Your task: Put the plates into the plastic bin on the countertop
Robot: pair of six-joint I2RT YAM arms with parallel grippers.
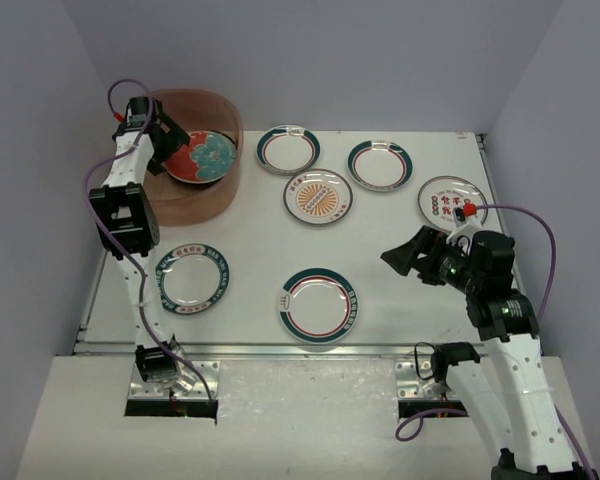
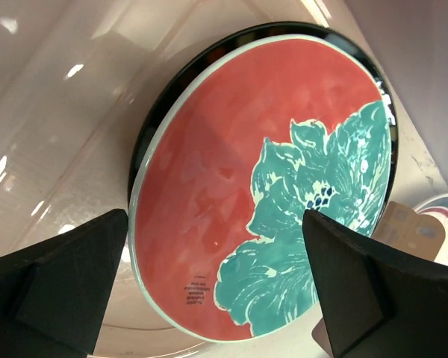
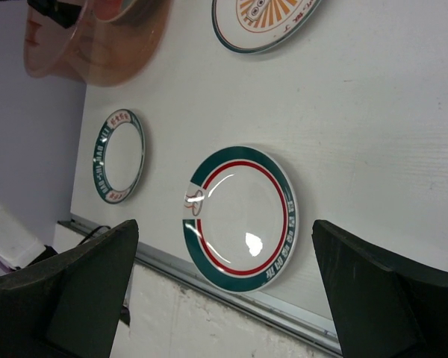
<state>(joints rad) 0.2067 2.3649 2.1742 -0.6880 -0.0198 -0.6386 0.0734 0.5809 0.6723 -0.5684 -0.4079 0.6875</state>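
Plate: round red plate, teal flower
Lie: tilted inside plastic bin, face up
Left gripper: fingers apart, empty
Right gripper: fingers apart, empty

The left pincer hangs inside the bin, which stands on the bench's far left corner. A tilted plate lies in the bin directly before this pincer. On the bench, a near plate lies before the right pincer, a second plate lies further out beyond it, and four more plates lie on the pincer's far side.
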